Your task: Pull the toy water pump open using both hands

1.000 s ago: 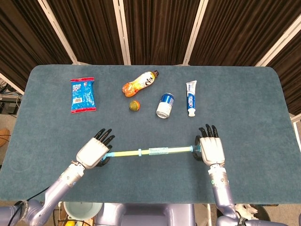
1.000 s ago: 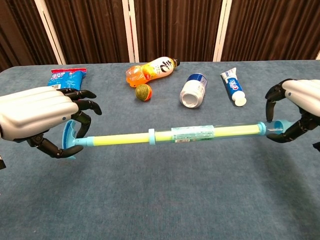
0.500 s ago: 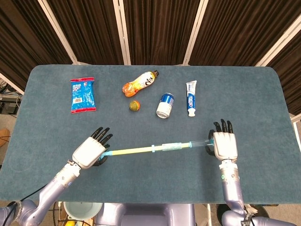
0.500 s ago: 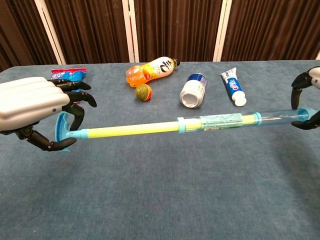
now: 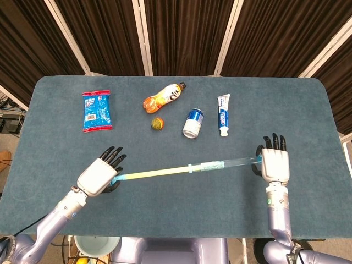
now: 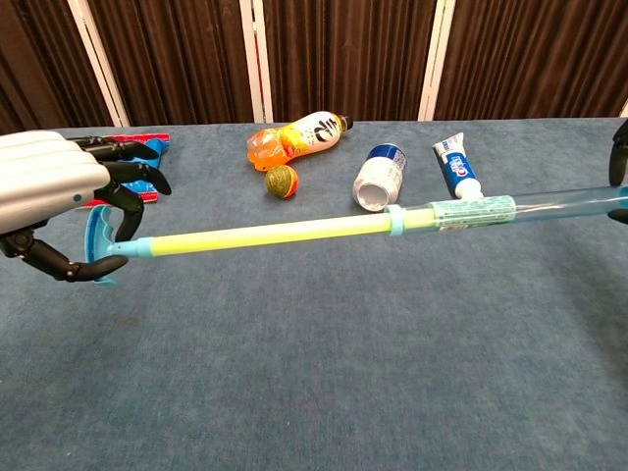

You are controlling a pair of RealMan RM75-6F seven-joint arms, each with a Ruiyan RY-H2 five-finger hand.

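The toy water pump (image 5: 187,168) (image 6: 324,227) stretches across the front of the table, held above it. Its yellow plunger rod (image 5: 154,172) (image 6: 255,234) is drawn far out of the clear blue tube (image 5: 231,162) (image 6: 530,205). My left hand (image 5: 99,175) (image 6: 54,201) grips the blue handle (image 6: 98,240) at the rod's left end. My right hand (image 5: 274,164) holds the tube's right end; in the chest view only its dark fingertips (image 6: 618,157) show at the frame edge.
Along the far side of the blue table (image 5: 308,110) lie a red and blue snack packet (image 5: 97,110), an orange drink bottle (image 5: 164,97), a small ball (image 5: 158,123), a blue can (image 5: 192,122) on its side and a toothpaste tube (image 5: 223,114).
Both hands have moved apart, left hand leftward and right hand rightward. The yellow rod has slid further out of the clear tube and the pump is now much longer.
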